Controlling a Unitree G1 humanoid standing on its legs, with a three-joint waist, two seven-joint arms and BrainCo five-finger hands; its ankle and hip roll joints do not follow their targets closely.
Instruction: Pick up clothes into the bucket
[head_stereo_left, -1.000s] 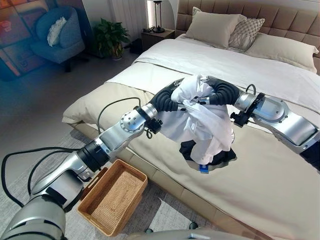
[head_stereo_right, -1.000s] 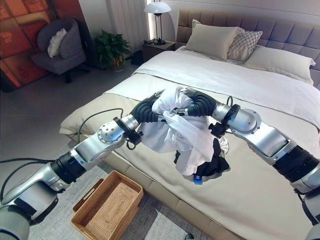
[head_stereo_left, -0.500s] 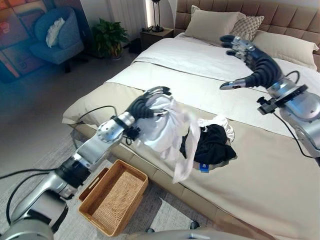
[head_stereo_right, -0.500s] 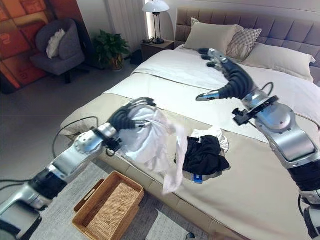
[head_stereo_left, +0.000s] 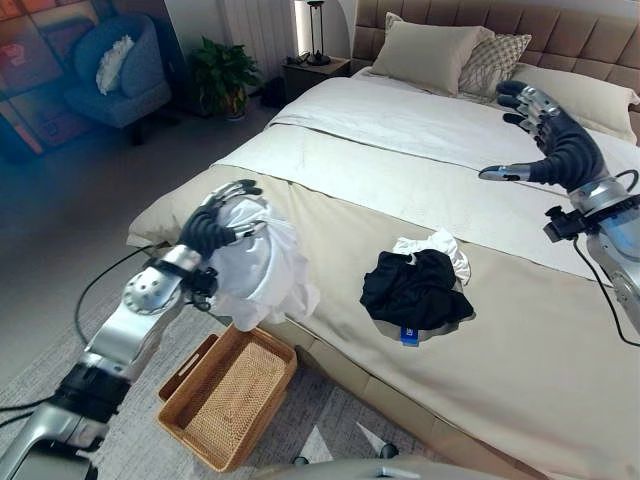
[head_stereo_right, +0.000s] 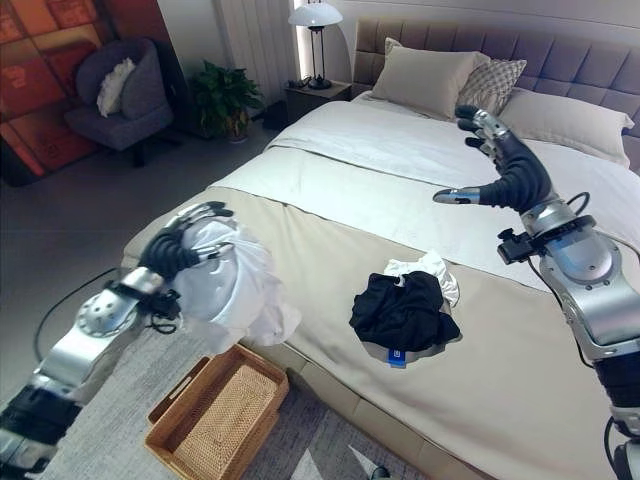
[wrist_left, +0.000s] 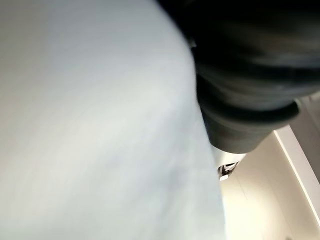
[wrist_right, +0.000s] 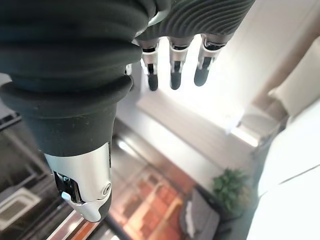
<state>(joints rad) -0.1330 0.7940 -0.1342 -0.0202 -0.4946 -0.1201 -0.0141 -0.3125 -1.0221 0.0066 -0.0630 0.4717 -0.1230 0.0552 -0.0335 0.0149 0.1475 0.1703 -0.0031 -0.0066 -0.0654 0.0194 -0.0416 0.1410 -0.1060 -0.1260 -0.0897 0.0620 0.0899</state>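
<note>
My left hand (head_stereo_left: 215, 222) is shut on a white garment (head_stereo_left: 262, 272) that hangs in a bunch off the bed's near corner, just above the far end of a woven basket (head_stereo_left: 225, 393) on the floor. The white cloth (wrist_left: 90, 130) covers most of the left wrist view. A black garment (head_stereo_left: 415, 292) with a bit of white cloth (head_stereo_left: 435, 243) behind it lies on the beige bedspread. My right hand (head_stereo_left: 555, 140) is raised high over the bed's right side, fingers straight and holding nothing; its fingers (wrist_right: 172, 70) show spread in the right wrist view.
The bed (head_stereo_left: 420, 170) has a tufted headboard and several pillows (head_stereo_left: 425, 50). A blue armchair (head_stereo_left: 115, 70), a potted plant (head_stereo_left: 218, 72) and a nightstand with a lamp (head_stereo_left: 315, 65) stand at the back left. A grey rug (head_stereo_left: 150, 455) lies under the basket.
My left hand swung the white garment leftwards off the bed to above the basket. My right hand let go of the garment, moved further right and is now raised and open.
</note>
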